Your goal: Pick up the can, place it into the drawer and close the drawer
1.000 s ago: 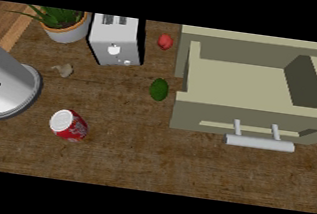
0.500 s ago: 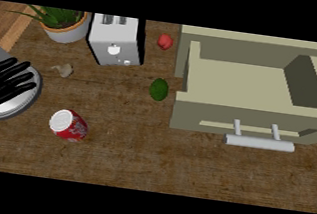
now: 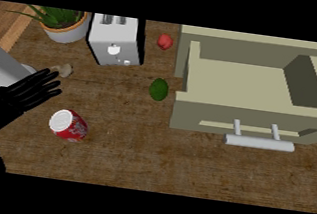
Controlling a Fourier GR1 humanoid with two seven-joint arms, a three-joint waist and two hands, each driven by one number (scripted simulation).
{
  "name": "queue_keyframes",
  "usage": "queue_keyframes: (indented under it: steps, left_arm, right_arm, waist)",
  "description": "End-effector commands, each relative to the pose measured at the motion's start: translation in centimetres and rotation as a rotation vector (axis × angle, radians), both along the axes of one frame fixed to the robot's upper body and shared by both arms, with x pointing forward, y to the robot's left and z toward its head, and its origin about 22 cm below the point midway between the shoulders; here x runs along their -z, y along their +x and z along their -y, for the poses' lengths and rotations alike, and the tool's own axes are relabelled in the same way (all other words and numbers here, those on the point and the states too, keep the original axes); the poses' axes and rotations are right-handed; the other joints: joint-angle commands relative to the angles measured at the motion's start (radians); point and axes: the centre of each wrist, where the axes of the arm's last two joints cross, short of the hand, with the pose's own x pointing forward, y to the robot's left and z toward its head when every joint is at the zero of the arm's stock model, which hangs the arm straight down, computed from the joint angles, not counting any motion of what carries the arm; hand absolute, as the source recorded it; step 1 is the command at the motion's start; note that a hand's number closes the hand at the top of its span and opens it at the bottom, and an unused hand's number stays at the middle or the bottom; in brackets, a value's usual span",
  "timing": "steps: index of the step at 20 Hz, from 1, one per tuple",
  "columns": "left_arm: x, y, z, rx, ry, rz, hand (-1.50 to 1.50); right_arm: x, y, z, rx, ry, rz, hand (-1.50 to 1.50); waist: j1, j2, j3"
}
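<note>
no readable text, labels or numbers

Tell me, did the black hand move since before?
Yes. The left hand has come further in from the left edge, toward the red can, which has stayed put; its straight fingers now reach almost above the can.

Bare counter (image 3: 146, 163) lay between the can (image 3: 69, 125) and the open drawer (image 3: 257, 89) — a wide path, low across the view. The left hand (image 3: 13, 100), fingers straight, sat just beside the can. A lime (image 3: 159, 89) stood near the drawer's left wall; the toaster (image 3: 116, 40) and plant (image 3: 62, 23) crowded the back — the drawer's inside held room.
</note>
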Motion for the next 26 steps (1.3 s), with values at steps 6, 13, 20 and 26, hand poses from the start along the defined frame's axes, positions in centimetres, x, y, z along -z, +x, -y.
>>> queue_keyframes:
  steps: [6, 13, 20, 26]
  left_arm:
    - [5.1, 1.0, -0.9, -0.058, 0.044, -0.008, -1.50]
    - [9.3, -0.8, -1.8, -0.112, 0.054, 0.001, -1.50]
    - [11.8, 0.3, -3.9, -0.144, 0.083, -0.019, -1.50]
    - [13.0, 0.7, -4.7, -0.139, 0.073, -0.055, -1.50]
  right_arm:
    - [0.5, -0.3, -0.2, -0.014, 0.010, 0.011, -1.50]
    - [0.3, -0.8, 0.8, 0.003, 0.003, 0.001, -1.50]
    - [-1.2, -2.4, 1.0, -0.017, -0.005, 0.024, -1.50]
    - [-1.3, -1.4, 1.0, -0.014, -0.011, 0.008, -1.50]
  waist:
    - [-0.002, 0.001, 0.000]
    - [-0.001, 0.002, 0.000]
    - [-0.011, 0.002, -0.001]
    - [-0.007, 0.003, -0.001]
